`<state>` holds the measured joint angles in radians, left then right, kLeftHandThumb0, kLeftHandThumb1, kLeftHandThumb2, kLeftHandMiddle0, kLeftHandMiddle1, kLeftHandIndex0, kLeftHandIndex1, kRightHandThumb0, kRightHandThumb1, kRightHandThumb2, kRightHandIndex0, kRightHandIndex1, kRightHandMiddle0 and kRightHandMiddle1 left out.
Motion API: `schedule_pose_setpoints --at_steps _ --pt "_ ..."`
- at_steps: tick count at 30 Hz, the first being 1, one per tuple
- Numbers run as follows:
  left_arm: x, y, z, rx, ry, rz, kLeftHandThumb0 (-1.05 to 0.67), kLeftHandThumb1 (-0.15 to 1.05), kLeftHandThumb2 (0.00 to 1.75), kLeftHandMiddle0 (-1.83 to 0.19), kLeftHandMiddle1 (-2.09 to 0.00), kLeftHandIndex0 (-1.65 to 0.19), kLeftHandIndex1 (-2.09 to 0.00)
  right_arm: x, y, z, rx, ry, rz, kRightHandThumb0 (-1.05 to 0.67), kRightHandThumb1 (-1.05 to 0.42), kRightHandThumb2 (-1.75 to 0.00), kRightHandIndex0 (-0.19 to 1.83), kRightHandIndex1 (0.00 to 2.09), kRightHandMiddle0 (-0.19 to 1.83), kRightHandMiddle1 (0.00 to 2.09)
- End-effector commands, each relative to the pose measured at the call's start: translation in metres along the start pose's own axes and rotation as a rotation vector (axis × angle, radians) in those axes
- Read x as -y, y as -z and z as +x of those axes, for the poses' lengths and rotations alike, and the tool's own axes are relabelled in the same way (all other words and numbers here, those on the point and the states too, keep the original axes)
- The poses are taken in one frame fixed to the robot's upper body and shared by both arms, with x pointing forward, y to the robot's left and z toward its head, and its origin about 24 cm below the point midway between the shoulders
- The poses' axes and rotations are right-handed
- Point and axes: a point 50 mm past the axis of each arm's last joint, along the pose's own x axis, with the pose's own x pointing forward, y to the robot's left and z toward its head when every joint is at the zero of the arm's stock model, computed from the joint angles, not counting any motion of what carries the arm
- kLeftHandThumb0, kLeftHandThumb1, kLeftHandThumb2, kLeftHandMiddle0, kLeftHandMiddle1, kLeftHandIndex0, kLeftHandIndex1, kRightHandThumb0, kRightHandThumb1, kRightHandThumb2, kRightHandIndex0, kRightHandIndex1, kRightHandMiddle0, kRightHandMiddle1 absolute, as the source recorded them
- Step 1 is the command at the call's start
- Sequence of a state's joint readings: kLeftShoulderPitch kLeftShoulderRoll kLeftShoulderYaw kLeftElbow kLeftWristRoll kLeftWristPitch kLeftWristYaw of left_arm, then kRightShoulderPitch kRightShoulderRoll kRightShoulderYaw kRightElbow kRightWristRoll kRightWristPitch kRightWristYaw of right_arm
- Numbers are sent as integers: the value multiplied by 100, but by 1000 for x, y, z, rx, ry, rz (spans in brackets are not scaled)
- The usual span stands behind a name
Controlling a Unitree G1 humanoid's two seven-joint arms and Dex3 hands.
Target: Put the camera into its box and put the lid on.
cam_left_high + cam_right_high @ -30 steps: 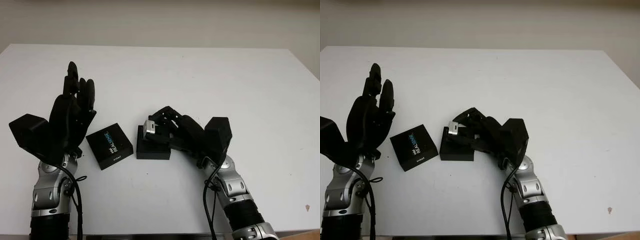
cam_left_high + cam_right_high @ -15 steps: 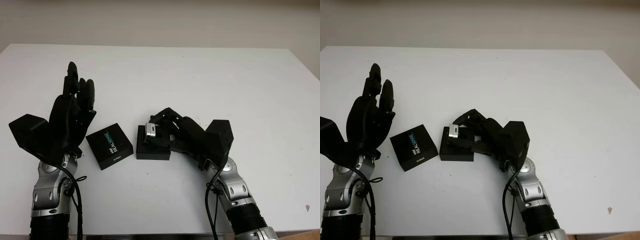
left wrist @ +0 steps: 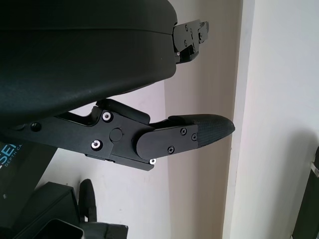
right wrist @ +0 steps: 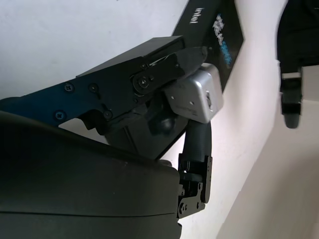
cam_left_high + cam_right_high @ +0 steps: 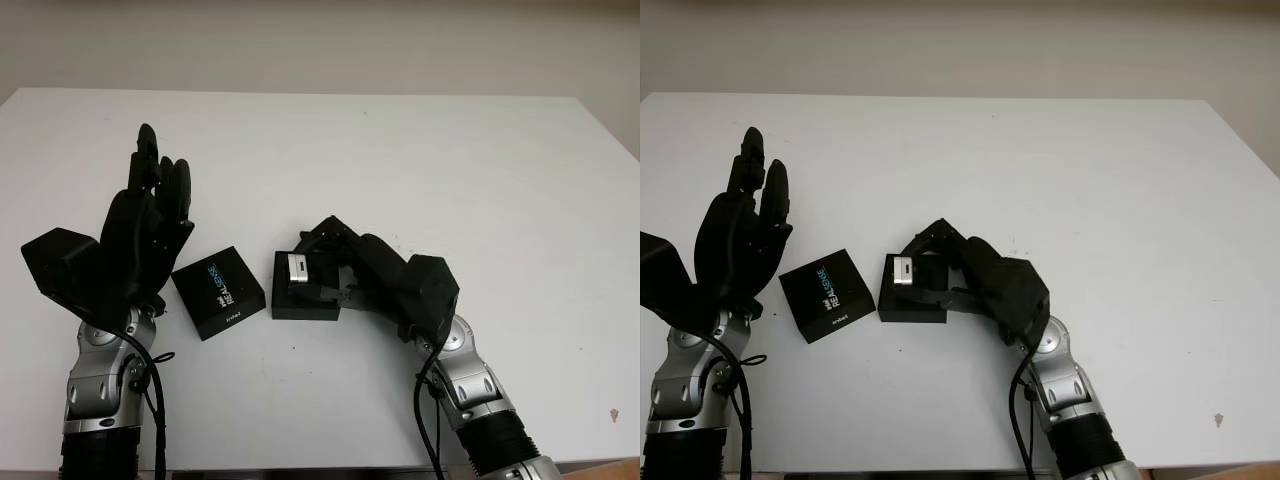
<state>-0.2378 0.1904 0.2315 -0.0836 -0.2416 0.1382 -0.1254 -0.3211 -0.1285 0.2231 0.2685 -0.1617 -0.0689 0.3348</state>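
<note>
Lid (image 5: 218, 292) close beside box (image 5: 306, 298)

The two head views look forward and down at the white table (image 5: 420, 150) from the near edge, sharing almost the whole top. Each wrist view sits very close behind its own hand, both catching the lid (image 4: 219, 47).

The small silver camera (image 5: 297, 269) sits pinched in my right hand (image 5: 362, 276) just above the open black box (image 5: 305, 298) on the white bench (image 5: 420, 160), while the black printed lid (image 5: 218, 292) lies flat just beside the box.
</note>
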Motion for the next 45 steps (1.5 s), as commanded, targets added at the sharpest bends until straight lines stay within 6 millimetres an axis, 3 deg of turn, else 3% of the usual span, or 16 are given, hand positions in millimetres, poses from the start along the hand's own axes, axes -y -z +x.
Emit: schedule_pose_setpoints --at_steps 1,3,6,11,17,28,37,45 --pt "1 -3 -1 16 7 13 -59 105 53 19 0 19 0 -2 5 -4 -41 -20 -70 -46 -101 -5 -8 70 11 161" --pt "1 -3 -1 15 5 11 -59 105 53 19 0 19 0 2 3 -6 -46 -15 -136 -45 -100 -5 -12 63 -3 137" --pt "0 -3 -1 15 7 17 -59 105 53 19 0 19 0 9 1 -10 -52 20 -204 -43 -99 -5 -8 40 -2 98" --pt "0 -3 -1 14 6 20 -59 105 53 19 0 19 0 21 -5 -19 -60 53 -320 -41 -98 -5 -2 14 6 61" --pt "-1 -3 -1 13 10 21 -59 105 54 19 0 19 0 34 -16 -29 -34 102 -422 -43 -98 -5 -1 6 21 27" --pt "-1 -4 -1 13 13 20 -59 105 52 19 0 19 0 49 -35 -35 36 223 -449 -45 -95 -5 2 7 29 18" --pt "-1 -4 -1 16 6 20 -59 105 52 19 0 19 0 54 -55 -41 71 276 -564 -49 -90 -4 25 16 42 25" --pt "-1 -3 -1 14 7 9 -59 105 52 19 0 19 0 39 -78 -47 105 241 -731 -58 -82 -4 42 23 44 30"
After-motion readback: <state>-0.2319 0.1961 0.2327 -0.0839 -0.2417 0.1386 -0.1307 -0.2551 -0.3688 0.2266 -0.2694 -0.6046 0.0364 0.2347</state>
